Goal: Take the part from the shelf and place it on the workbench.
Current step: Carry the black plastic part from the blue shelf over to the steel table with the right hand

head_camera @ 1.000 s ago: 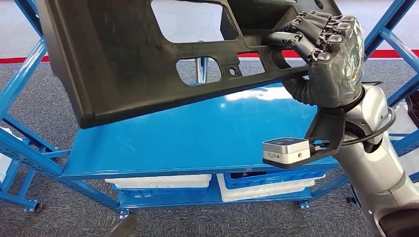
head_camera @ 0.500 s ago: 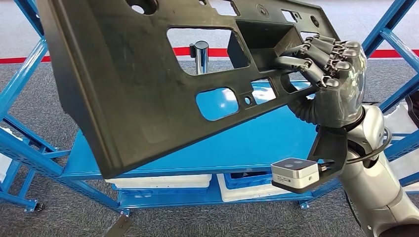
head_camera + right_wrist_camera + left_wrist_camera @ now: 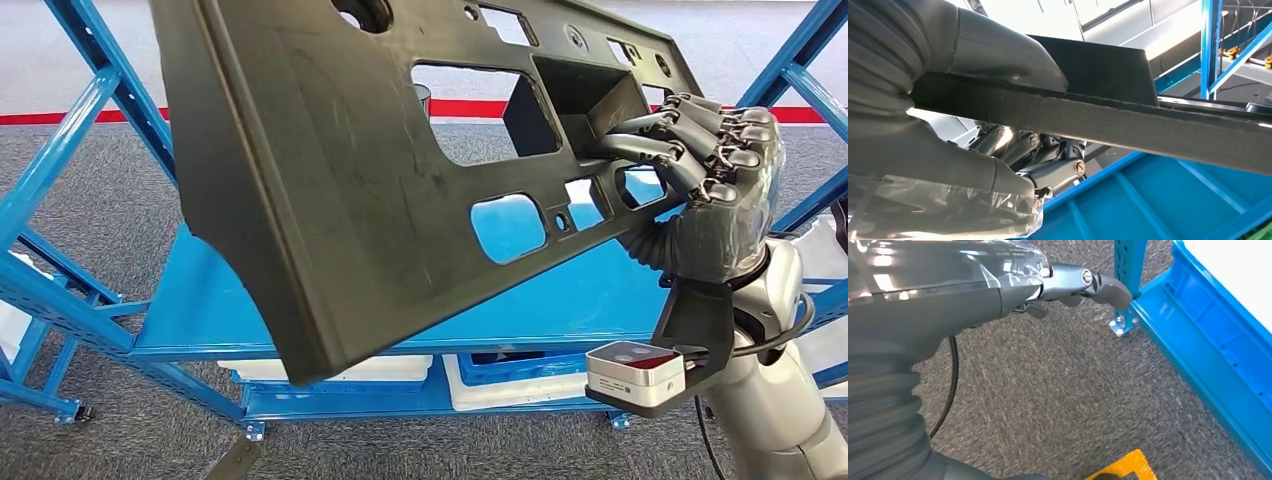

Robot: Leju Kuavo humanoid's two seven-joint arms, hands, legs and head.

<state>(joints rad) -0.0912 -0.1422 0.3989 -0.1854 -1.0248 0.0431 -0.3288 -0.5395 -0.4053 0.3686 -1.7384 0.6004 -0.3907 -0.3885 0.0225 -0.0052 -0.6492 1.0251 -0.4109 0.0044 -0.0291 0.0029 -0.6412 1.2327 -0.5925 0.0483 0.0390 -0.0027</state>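
Black moulded plastic panel (image 3: 330,190), large and pierced with rectangular cut-outs, held up in the air in the head view, tilted so its lower corner hangs down over the front edge of the blue shelf (image 3: 400,290). Clear of the shelf surface, not resting on it. Gripped at its right end by the right hand (image 3: 705,190), dark fingers (image 3: 650,150) hooked over the top face near a recessed pocket, thumb hidden beneath. Below the wrist, a small grey camera block (image 3: 637,373) on a black bracket. On the lower tier of the rack, white trays (image 3: 330,368) and a blue crate (image 3: 520,362). Grey carpet (image 3: 120,200) all round, with a red stripe (image 3: 90,119) across the floor further back.

From the left wrist: left hand (image 3: 1048,287) hanging over grey carpet (image 3: 1058,400) beside a blue rack leg (image 3: 1128,270) and the rack's blue lower rail (image 3: 1218,370). Fingers extended, apart, nothing in them. A scrap of yellow marking (image 3: 1120,467) on the floor (partly cut off at the frame edge).

From the right wrist: panel edge (image 3: 1128,125) seen side-on as a thick dark bar, clamped between the grey thumb (image 3: 1008,55) on one face and the darker fingers (image 3: 1043,160) on the other. Blue shelf frame (image 3: 1158,200) behind it.
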